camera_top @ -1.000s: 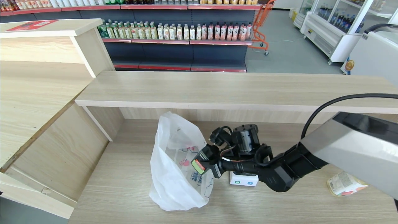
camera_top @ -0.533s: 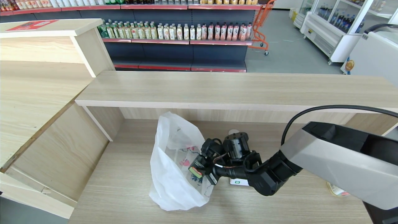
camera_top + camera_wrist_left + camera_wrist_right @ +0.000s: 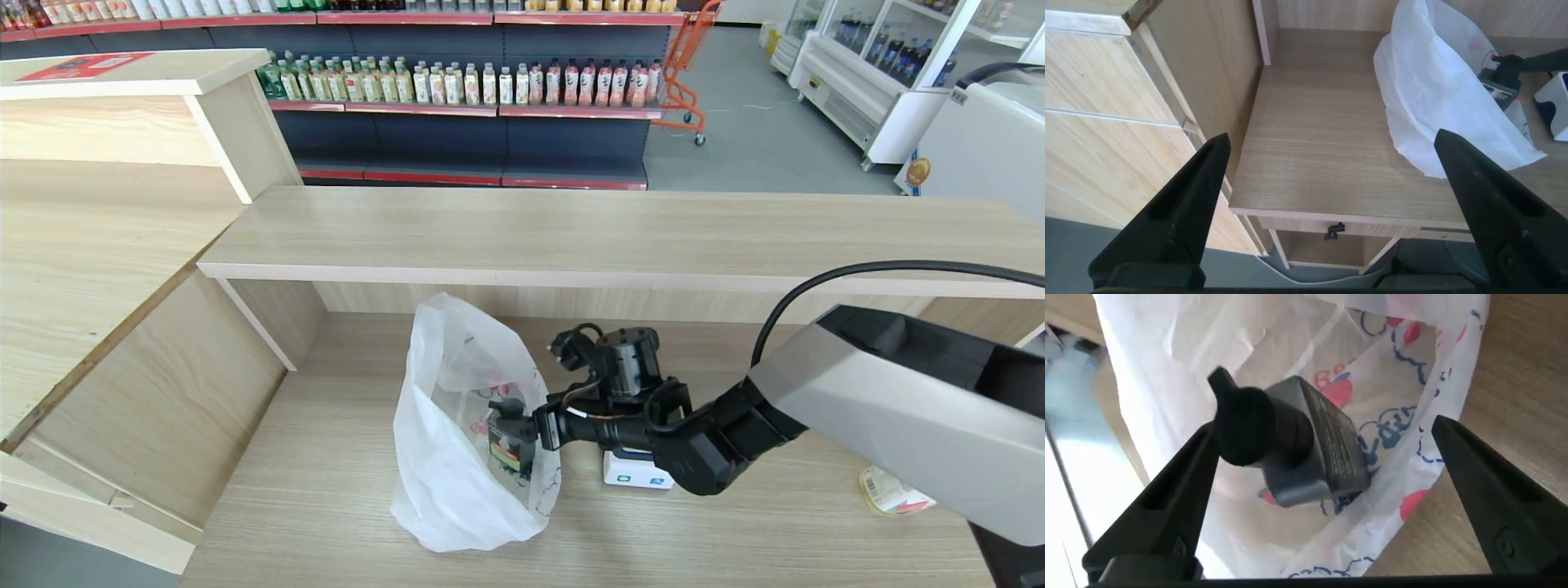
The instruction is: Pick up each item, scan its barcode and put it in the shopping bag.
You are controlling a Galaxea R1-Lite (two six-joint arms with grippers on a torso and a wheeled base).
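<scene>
A white plastic shopping bag [image 3: 454,490] stands open on the lower counter, and is also seen in the left wrist view [image 3: 1437,90]. My right gripper [image 3: 525,428] sits at the bag's mouth with its fingers spread wide [image 3: 1327,425]. A dark, boxy bottle with a black pump top and a red and green label lies just beyond the fingertips, inside the bag [image 3: 506,449]. My left gripper [image 3: 1331,137] hangs open and holds nothing, off the counter's left end. A small jar stands upright at the counter's far right.
A white scanner box [image 3: 638,471] sits on the counter under my right wrist, just right of the bag. The raised wooden ledge [image 3: 620,237] runs along the back. A side wall [image 3: 163,392] closes the left. Bare counter lies in front of the bag.
My right arm released the bottle into the bag's mouth. Its fingers were shut on the bottle before; now they stand apart and the bottle lies loose in the bag.
</scene>
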